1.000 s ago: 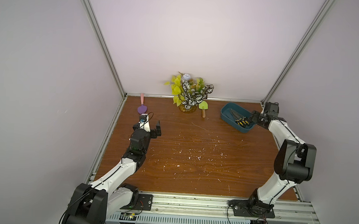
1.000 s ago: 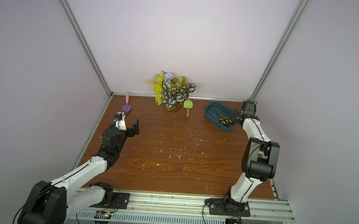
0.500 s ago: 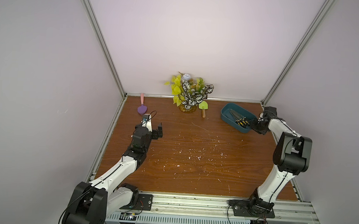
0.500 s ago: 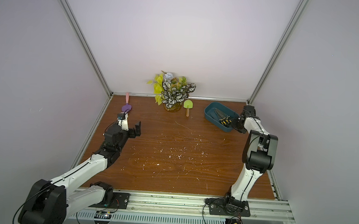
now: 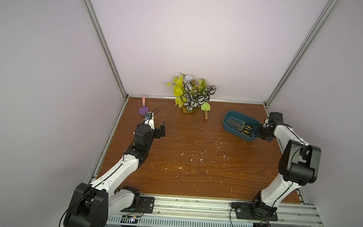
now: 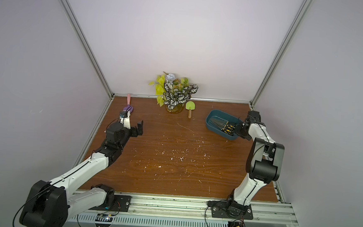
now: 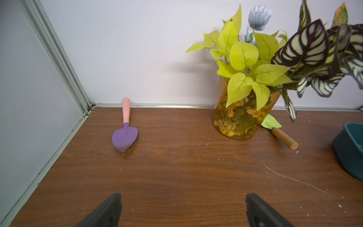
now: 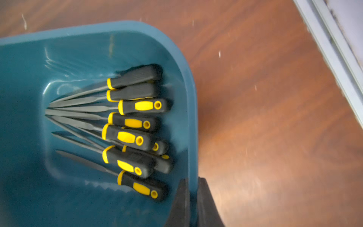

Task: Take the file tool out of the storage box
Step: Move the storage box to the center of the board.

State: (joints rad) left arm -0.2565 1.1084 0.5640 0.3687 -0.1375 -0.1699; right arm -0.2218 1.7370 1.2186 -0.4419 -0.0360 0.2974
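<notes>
**Container.** Storage box (image 8: 189,94), dark teal, low-walled, round-cornered, is sitting at the far right of the table (image 5: 194,175). It is lying near the right-hand frame rail (image 8: 334,49) without touching it.

**Contents.** Several file tools (image 8: 125,125) are lying loose inside, none yet out.
- Their black-and-yellow handles are crowding against the end wall nearest the right arm, some overlapping.
- Their grey blades are fanning toward the opposite end.
- The exact count is unclear where the handles are stacking.

**Right gripper** (image 8: 193,179). It is pinching the box's end wall, one finger inside the tub and one outside, with only the plastic wall between them. It is not touching any file.

**Left gripper** (image 7: 182,211). It is hanging over the left side of the table with its jaws spread wide, holding nothing.

**Other items along the back edge.**
- A purple trowel (image 7: 124,137) with a pink handle is lying near the left corner.
- An amber vase (image 7: 235,121) of artificial foliage is standing at the middle of the back wall.
- A green trowel (image 5: 205,108) is lying just beside the vase, well apart from the box.

**Open room.** A broad stretch of bare wood, flecked with white crumbs, is lying between the two arms and toward the front rail. Beside the box, the clear side is the one facing the table's middle.
</notes>
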